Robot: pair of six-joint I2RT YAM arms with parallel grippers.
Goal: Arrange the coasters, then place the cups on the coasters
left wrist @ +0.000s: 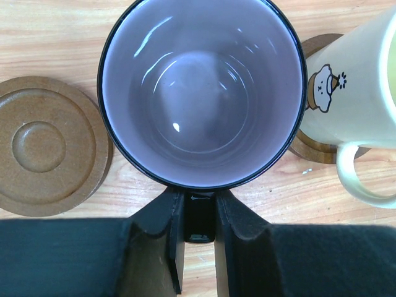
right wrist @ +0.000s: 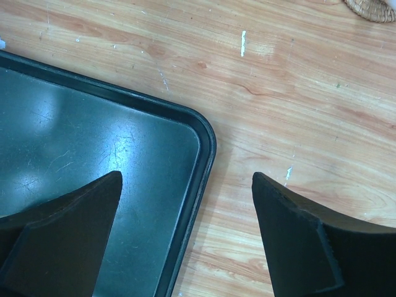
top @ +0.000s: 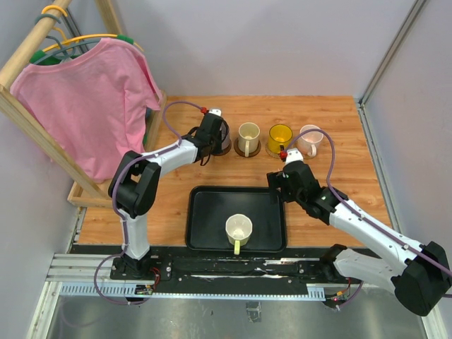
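Observation:
My left gripper point(left wrist: 199, 197) is shut on the black handle point(left wrist: 199, 218) of the grey-lilac cup point(left wrist: 201, 93), which is at the left end of the back row point(top: 221, 137). Under that cup is a dark brown coaster. An empty dark brown coaster point(left wrist: 40, 145) lies just to its left. On its other side the cream cup point(left wrist: 352, 74) stands on a brown coaster point(left wrist: 317, 151). The amber cup point(top: 280, 138) and the pink cup point(top: 309, 140) follow in the row. A white cup with a yellowish handle point(top: 239, 229) stands in the black tray point(top: 205, 226). My right gripper point(right wrist: 185, 179) is open over the tray's back right corner.
A wooden rack with a pink shirt point(top: 88, 99) stands at the back left, close to my left arm. Grey walls close off the back and the right side. The edge of a woven coaster point(right wrist: 371, 9) shows beyond my right gripper.

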